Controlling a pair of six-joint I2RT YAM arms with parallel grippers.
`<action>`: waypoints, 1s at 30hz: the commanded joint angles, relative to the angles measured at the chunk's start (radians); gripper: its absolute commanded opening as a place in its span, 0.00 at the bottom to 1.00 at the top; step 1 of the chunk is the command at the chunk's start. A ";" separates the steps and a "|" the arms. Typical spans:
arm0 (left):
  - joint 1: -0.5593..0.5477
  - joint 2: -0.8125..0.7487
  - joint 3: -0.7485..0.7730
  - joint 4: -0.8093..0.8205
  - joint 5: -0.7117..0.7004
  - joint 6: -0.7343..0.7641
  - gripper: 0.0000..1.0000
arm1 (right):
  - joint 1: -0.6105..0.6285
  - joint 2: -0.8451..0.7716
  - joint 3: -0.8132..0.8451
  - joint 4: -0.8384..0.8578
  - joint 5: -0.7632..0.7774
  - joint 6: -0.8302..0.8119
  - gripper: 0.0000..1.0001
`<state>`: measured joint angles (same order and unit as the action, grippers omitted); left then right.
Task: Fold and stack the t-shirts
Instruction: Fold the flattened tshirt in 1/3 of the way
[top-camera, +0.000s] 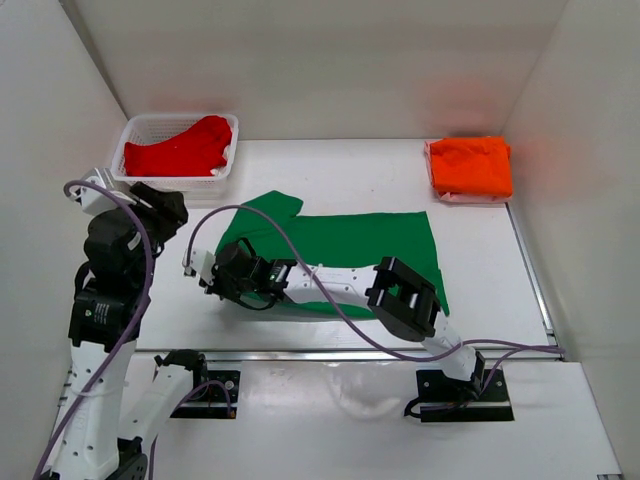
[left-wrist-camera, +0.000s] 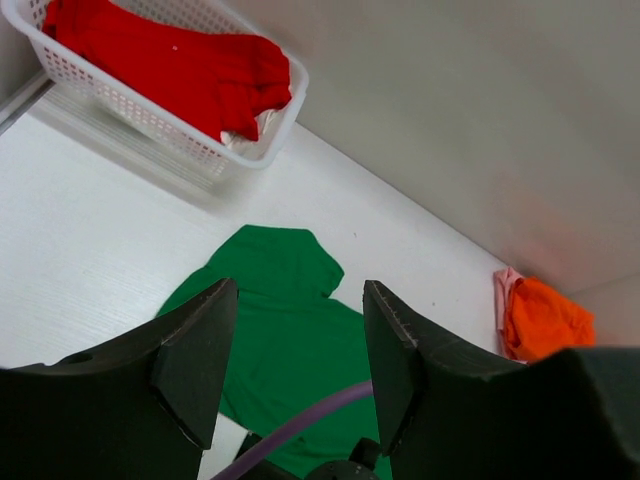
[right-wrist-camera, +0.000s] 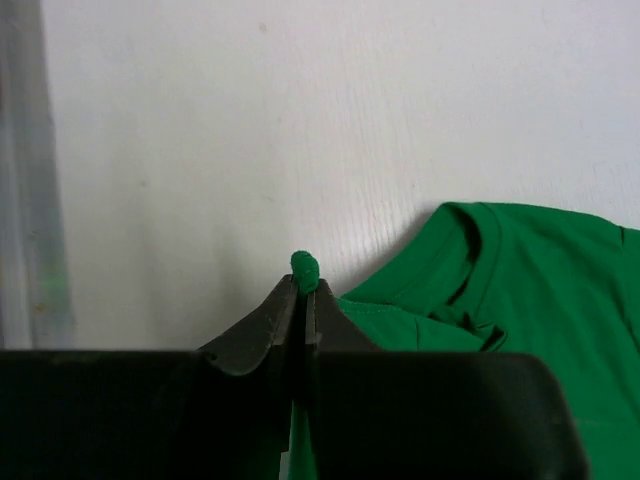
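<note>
Though unclear overhead, right end effector (right-wrist-camera: 302, 288) tight on green t-shirt (right-wrist-camera: 530, 290); left end effector (left-wrist-camera: 300, 305) wide.

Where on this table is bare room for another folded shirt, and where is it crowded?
Free: the back strip of table between the basket and orange t-shirt; also the right side, nearer than the orange one. Crowded: the centre, where the right gripper pinches the green t-shirt.
</note>
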<state>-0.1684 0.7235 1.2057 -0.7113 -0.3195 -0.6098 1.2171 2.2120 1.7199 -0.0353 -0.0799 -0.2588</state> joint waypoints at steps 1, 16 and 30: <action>-0.013 -0.002 0.060 -0.014 -0.016 0.008 0.64 | 0.016 -0.094 -0.028 0.127 -0.095 0.194 0.00; 0.003 0.027 0.005 -0.019 0.051 0.035 0.66 | 0.010 -0.313 -0.384 0.292 0.044 0.332 0.72; -0.092 0.590 -0.146 0.196 0.254 0.177 0.65 | -0.661 -0.616 -0.592 -0.218 0.143 0.518 0.63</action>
<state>-0.2173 1.2243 0.9573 -0.6048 -0.0795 -0.4900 0.6437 1.6642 1.1927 -0.1440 0.0982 0.2039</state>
